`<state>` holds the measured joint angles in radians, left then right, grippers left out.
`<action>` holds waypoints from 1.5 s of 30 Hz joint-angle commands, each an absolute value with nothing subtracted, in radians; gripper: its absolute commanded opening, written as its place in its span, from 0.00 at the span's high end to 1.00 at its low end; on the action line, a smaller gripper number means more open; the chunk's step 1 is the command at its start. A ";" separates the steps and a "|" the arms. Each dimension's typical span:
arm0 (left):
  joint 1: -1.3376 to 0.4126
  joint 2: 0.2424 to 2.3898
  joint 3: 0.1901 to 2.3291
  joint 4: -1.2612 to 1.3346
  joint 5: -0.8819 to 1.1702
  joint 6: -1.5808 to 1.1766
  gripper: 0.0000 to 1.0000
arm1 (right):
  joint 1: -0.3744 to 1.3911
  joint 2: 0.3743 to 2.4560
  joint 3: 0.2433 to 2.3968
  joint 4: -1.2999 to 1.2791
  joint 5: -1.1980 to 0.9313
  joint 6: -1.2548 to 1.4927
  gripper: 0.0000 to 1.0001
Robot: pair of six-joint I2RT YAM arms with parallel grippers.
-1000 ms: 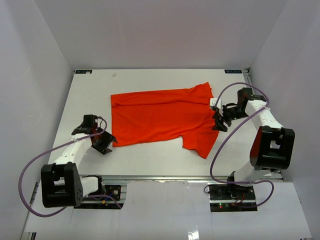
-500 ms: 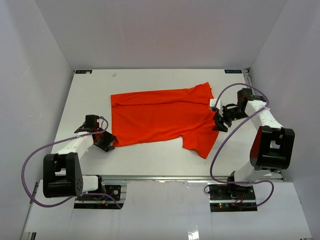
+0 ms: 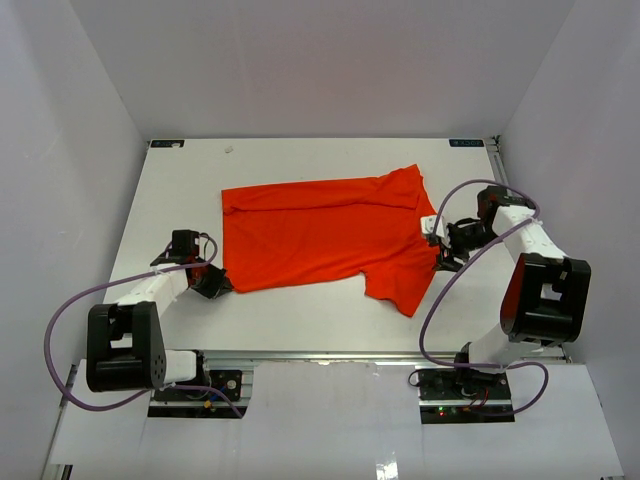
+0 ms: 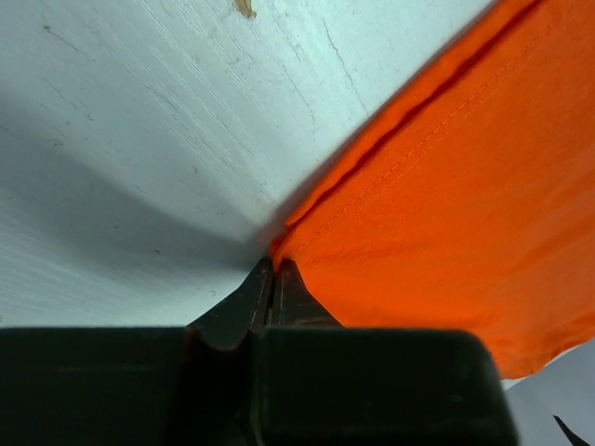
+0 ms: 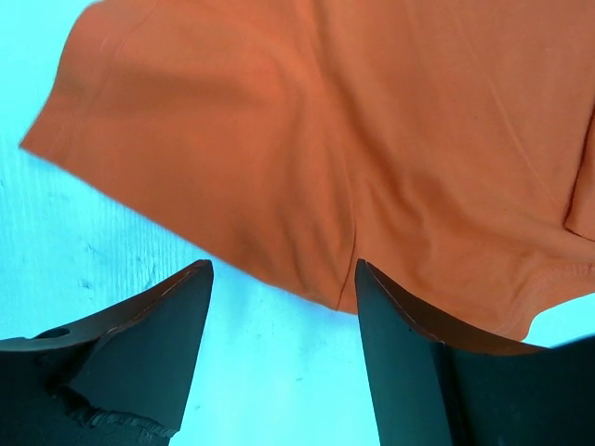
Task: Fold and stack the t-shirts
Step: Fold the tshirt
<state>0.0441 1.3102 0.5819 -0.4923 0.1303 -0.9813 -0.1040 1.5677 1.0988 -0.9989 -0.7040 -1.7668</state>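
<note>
Your t-shirt point(image 3: 320, 235) lies spread across the middle of the table point(image 3: 300, 320). Your left claw point(image 4: 272, 279) is pinched shut on its near-left hem corner (a thin bite, I judge), so a lift may pull it free. Your right claw point(image 5: 281, 269) gapes wide over the cloth near the right edge; closing there may catch one layer only

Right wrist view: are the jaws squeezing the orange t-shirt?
No, the jaws of the right gripper stand wide apart over the t-shirt.

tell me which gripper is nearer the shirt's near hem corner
Left. The left gripper pinches that corner of the t-shirt; the right gripper is open at the opposite, sleeve end.
</note>
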 commanded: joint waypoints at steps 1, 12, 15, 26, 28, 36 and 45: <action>0.043 1.316 0.581 -0.508 0.090 -0.968 0.92 | -0.118 1.583 1.085 -1.055 -0.663 -1.942 0.31; 0.044 1.301 0.584 -0.511 0.107 -0.962 0.93 | -0.094 1.713 1.098 -0.919 -0.611 -1.872 0.46; 0.043 1.301 0.583 -0.511 0.109 -0.960 0.92 | -0.087 1.733 1.094 -0.873 -0.589 -1.841 0.47; 0.044 1.321 0.597 -0.512 0.115 -0.956 0.92 | -0.061 1.792 1.066 -0.816 -0.522 -1.804 0.48; 0.043 1.324 0.598 -0.511 0.118 -0.954 0.92 | -0.052 1.804 1.062 -0.813 -0.514 -1.804 0.51; 0.044 1.312 0.606 -0.514 0.121 -0.953 0.92 | -0.052 1.793 1.077 -0.805 -0.514 -1.781 0.74; 0.046 1.287 0.652 -0.535 0.100 -0.945 0.92 | -0.121 1.744 1.252 -0.975 -0.647 -1.796 0.84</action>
